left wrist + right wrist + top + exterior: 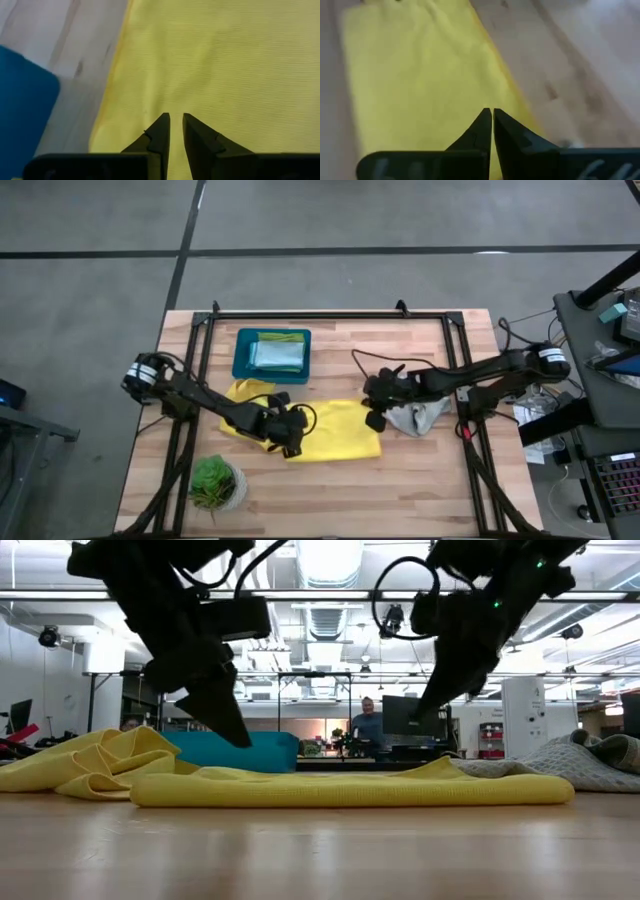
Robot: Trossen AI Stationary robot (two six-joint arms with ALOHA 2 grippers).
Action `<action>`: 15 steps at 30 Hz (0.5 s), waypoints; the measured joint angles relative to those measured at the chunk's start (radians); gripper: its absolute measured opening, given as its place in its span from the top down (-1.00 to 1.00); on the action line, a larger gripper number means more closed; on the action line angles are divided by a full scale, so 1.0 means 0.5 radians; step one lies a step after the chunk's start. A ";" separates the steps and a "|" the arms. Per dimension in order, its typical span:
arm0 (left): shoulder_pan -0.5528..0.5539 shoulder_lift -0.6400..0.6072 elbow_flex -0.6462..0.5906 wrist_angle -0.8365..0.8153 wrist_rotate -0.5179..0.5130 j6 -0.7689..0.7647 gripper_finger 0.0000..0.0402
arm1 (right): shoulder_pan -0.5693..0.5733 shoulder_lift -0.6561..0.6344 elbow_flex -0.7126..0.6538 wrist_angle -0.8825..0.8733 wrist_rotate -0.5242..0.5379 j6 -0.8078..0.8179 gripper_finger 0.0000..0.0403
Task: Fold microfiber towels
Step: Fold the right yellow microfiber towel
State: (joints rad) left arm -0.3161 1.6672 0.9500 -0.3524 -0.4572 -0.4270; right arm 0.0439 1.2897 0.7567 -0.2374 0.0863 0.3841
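Observation:
A yellow microfiber towel point(335, 435) lies folded into a flat band at the table's middle point(350, 790). My left gripper point(293, 448) hangs a little above the band's left end point(176, 117), its fingers almost together with nothing between them. My right gripper point(376, 421) is shut and hangs above the band's right end point(492, 111), clear of the cloth in the low view point(425, 718). A second yellow towel point(245, 392) lies crumpled at the left. A pale grey towel point(415, 418) lies bunched at the right.
A teal tray point(240, 365) at the back left holds folded green and light blue cloths point(276, 352). A small potted plant point(215, 482) stands near the front left corner. A black frame rail point(330, 315) runs along the table's far edge. Bare wood lies in front of the band.

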 joint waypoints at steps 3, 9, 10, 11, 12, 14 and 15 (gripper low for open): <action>-0.006 0.004 -0.031 0.133 0.022 0.035 0.81 | 0.023 -0.048 -0.006 -0.021 -0.197 0.239 0.84; -0.018 0.022 -0.043 0.253 0.025 0.050 0.81 | 0.117 -0.048 -0.012 -0.096 -0.426 0.791 0.53; -0.023 0.026 -0.045 0.255 0.025 0.051 0.81 | 0.132 -0.048 -0.012 -0.133 -0.436 0.869 0.47; -0.026 0.027 -0.047 0.263 0.025 0.050 0.81 | 0.146 -0.047 -0.013 -0.174 -0.436 0.920 0.41; -0.027 0.028 -0.047 0.271 0.025 0.050 0.81 | 0.156 -0.046 -0.013 -0.197 -0.435 0.938 0.36; -0.027 0.047 -0.047 0.303 0.010 0.050 0.81 | 0.167 -0.046 -0.013 -0.205 -0.429 0.925 0.27; -0.027 0.055 -0.051 0.310 0.006 0.050 0.81 | 0.171 -0.046 -0.013 -0.200 -0.421 0.908 0.23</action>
State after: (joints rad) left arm -0.3298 1.6946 0.9246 -0.1972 -0.4544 -0.4019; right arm 0.1292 1.2667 0.7501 -0.3372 -0.1242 0.8382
